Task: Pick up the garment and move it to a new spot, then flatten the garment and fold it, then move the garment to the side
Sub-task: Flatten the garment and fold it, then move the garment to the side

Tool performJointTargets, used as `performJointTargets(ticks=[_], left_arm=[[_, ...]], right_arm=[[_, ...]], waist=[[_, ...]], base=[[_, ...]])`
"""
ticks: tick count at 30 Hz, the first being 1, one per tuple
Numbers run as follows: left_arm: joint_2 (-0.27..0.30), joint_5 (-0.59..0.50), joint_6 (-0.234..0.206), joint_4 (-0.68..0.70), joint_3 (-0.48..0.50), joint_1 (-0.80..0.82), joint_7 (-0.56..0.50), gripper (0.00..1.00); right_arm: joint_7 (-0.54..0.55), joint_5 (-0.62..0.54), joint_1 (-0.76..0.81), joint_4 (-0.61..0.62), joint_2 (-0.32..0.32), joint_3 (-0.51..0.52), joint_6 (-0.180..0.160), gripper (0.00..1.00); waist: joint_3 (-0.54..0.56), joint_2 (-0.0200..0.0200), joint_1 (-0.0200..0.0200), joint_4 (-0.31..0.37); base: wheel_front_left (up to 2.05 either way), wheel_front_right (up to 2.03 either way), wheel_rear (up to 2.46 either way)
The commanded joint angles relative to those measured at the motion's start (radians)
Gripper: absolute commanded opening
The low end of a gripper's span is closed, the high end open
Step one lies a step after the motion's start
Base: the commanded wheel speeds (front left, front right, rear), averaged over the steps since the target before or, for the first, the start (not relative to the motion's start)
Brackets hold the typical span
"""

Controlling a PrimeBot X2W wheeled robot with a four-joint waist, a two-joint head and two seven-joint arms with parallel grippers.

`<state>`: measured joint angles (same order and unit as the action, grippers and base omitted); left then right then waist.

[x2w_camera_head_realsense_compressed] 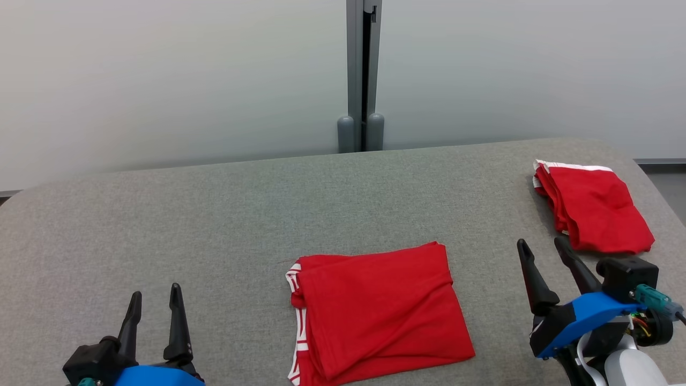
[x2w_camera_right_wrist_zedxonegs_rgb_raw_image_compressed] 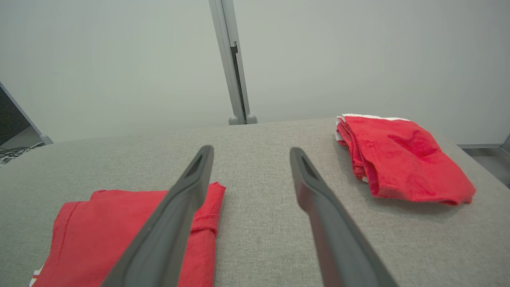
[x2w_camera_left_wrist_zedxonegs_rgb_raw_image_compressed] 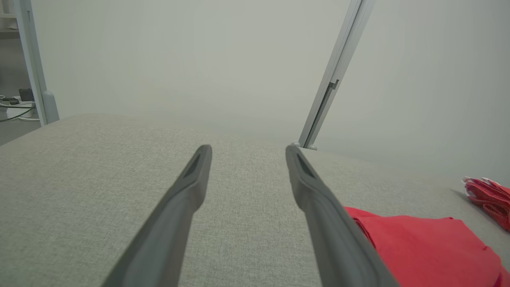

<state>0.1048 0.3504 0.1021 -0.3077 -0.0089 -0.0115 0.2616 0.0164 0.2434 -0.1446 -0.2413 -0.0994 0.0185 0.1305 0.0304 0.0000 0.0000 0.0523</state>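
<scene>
A red garment (x2w_camera_head_realsense_compressed: pixel 375 311) with white trim lies folded into a rectangle at the front middle of the grey table (x2w_camera_head_realsense_compressed: pixel 214 214). It also appears at the lower right in the left wrist view (x2w_camera_left_wrist_zedxonegs_rgb_raw_image_compressed: pixel 422 247) and at the lower left in the right wrist view (x2w_camera_right_wrist_zedxonegs_rgb_raw_image_compressed: pixel 119 235). My left gripper (x2w_camera_head_realsense_compressed: pixel 155 303) stands open at the lower left, well clear of the garment, with nothing between its fingers (x2w_camera_left_wrist_zedxonegs_rgb_raw_image_compressed: pixel 187 191). To the garment's right hovers my right gripper (x2w_camera_head_realsense_compressed: pixel 541 244), open and empty, its fingers (x2w_camera_right_wrist_zedxonegs_rgb_raw_image_compressed: pixel 310 183) pointing at the bare table.
A second folded red garment (x2w_camera_head_realsense_compressed: pixel 592 206) lies at the table's far right edge, just beyond my right gripper; it also shows in the right wrist view (x2w_camera_right_wrist_zedxonegs_rgb_raw_image_compressed: pixel 402 159). A grey post (x2w_camera_head_realsense_compressed: pixel 363 75) stands behind the table against the pale partition wall.
</scene>
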Motion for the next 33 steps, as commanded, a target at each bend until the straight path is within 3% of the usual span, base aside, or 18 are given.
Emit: performJointTargets(ticks=[1,18,27,33], left_arm=[[0.007,-0.001,-0.005,-0.003,0.006,-0.004,0.004,1.0],[0.018,-0.01,-0.009,0.008,-0.018,0.002,0.003,1.0],[0.017,-0.013,-0.008,0.027,-0.036,0.03,0.0,1.0],[0.022,-0.015,-0.004,0.022,-0.054,0.054,-0.001,1.0]], right_arm=[[0.003,0.008,0.01,0.002,0.0,0.0,0.001,1.0],[0.072,-0.03,0.011,0.023,0.013,-0.009,0.001,1.0],[0.429,-0.007,-0.079,-0.058,0.042,-0.03,0.001,1.0],[0.477,0.015,-0.13,-0.152,0.049,-0.028,0.001,1.0]], waist=[[0.001,0.0,0.0,-0.001],[-0.005,0.0,0.0,-0.013],[-0.051,0.0,0.0,-0.053],[-0.084,0.0,0.0,-0.107]], base=[[0.0,0.0,0.0],[0.0,0.0,0.0],[0.0,0.0,0.0],[0.0,0.0,0.0]])
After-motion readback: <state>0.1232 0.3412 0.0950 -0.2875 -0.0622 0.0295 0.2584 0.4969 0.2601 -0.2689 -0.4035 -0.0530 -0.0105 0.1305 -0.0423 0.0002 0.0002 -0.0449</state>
